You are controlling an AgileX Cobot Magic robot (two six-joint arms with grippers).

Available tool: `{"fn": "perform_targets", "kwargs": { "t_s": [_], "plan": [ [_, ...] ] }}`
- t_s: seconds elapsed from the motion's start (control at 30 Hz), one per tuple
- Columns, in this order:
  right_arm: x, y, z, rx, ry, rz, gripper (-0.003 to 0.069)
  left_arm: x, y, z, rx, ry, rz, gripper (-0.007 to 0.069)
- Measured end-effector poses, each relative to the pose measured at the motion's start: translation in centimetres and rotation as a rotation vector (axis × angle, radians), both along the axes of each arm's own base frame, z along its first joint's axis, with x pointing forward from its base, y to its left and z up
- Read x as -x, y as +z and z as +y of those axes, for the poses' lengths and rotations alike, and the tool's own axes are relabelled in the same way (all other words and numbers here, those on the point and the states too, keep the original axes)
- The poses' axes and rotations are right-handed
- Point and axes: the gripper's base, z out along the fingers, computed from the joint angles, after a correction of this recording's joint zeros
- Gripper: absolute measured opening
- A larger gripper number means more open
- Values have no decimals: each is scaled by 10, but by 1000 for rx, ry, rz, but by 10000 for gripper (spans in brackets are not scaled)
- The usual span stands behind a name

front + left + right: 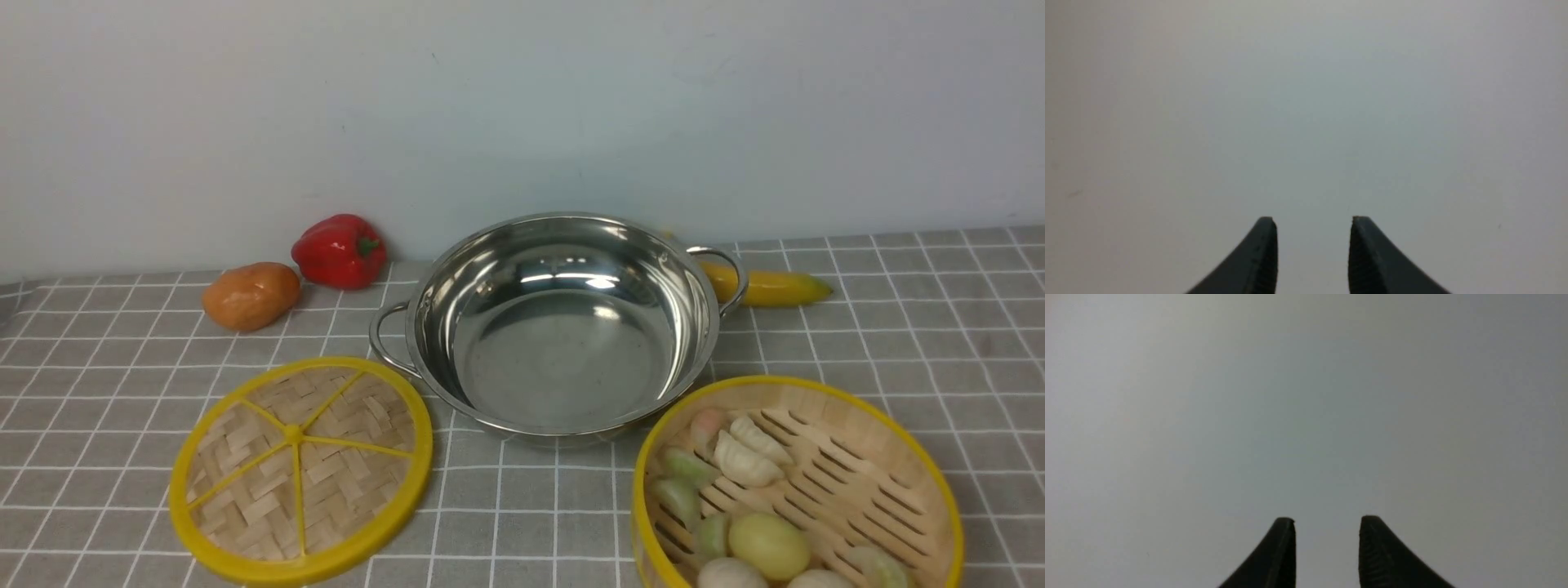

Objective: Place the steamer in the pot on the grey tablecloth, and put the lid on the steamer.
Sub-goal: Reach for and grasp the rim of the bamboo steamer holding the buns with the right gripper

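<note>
– Bamboo steamer (865,478) sits on the cloth (898,327), front right, just beside the pot (563,359), not in it. Yellow rim, slatted floor, upright walls; dumplings (747,457) crowd its left half.
– Lid?
– Lid (302,469) lies flat on the cloth, front left, five yellow spokes up. Pot stands between the two, empty. Judged: each arm gets the item on its own side.
– End effectors?
– Left end effector (1313,222) and right end effector (1327,520): fingers parted partway, nothing between them. Both face a blank pale surface and are absent from the front view. Judged: nothing placed yet; steamer goes first.
</note>
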Motion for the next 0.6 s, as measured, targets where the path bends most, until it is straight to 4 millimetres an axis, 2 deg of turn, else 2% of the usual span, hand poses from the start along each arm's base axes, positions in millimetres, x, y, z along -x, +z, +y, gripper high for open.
{"fn": "perform_targets", "kwargs": {
  "t_s": [0.27, 0.37, 0.4, 0.5, 0.57, 0.6],
  "plan": [
    [5, 5, 2, -83, 100, -58, 240, 8, 10, 0, -4, 1, -142, 243],
    [13, 12, 4, -98, 167, -162, 240, 15, 19, -1, -17, 1, -266, 243],
    [17, 16, 5, -93, 182, -209, 240, 20, 24, -1, -23, 5, -329, 243],
    [24, 32, 6, -82, 188, -274, 240, 25, 35, -1, -39, 18, -379, 243],
    [37, 64, 6, -49, 162, -363, 240, 35, 60, -2, -77, 54, -427, 243],
    [39, 72, 6, -37, 142, -370, 240, 37, 67, -1, -84, 66, -424, 243]
  ]
}}
